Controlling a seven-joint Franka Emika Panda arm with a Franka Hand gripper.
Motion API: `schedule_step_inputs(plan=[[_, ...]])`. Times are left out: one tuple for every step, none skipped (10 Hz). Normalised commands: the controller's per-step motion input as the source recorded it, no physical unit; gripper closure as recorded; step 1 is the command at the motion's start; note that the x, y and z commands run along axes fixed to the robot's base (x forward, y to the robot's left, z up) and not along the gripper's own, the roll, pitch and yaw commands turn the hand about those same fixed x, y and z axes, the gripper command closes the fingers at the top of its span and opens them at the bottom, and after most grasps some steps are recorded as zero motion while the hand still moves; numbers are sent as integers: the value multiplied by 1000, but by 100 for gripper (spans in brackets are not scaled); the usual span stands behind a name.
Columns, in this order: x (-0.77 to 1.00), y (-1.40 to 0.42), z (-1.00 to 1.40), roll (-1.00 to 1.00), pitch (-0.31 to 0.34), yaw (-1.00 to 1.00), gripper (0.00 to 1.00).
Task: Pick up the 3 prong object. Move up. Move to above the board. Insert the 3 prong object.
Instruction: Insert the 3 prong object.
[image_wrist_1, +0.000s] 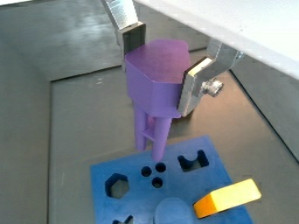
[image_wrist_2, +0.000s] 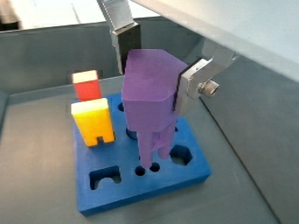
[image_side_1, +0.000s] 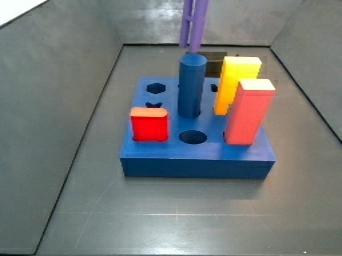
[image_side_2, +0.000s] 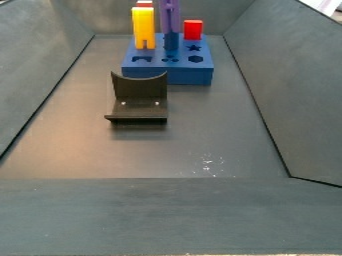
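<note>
The purple 3 prong object (image_wrist_1: 162, 74) hangs upright between my gripper's (image_wrist_1: 163, 68) silver fingers, which are shut on its wide upper body in both wrist views. Its prongs (image_wrist_2: 149, 149) point down at the blue board (image_wrist_2: 128, 197). The prong tips hang well above the three small round holes (image_wrist_1: 155, 169). In a side view the purple object (image_side_1: 194, 25) stands over the board's (image_side_1: 194, 160) far part, with the gripper out of frame. It also shows far off in a side view (image_side_2: 170, 15).
The board carries a yellow block (image_wrist_2: 91, 122), a red cube (image_side_1: 150, 125), a tall orange-red block (image_side_1: 250, 110) and a blue cylinder (image_side_1: 191, 85) close to the prongs. The dark fixture (image_side_2: 138, 97) stands in front of the board (image_side_2: 201, 72). Grey bin walls surround all.
</note>
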Motion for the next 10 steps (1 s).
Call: schedule_step_inputs(plan=[[231, 0, -337, -33, 0, -631, 100], [177, 0, -349, -3, 0, -600, 100], [191, 0, -263, -34, 0, -551, 100], [146, 0, -274, -41, 0, -574, 100], [183, 29, -249, -57, 0, -534, 100], [154, 0, -337, -21, 0, -491, 100], [100, 0, -377, -33, -36, -469, 100], [6, 0, -429, -14, -13, -423, 100], [0, 0, -363, -9, -17, -377, 100], [-100, 0, -351, 0, -34, -377, 100]])
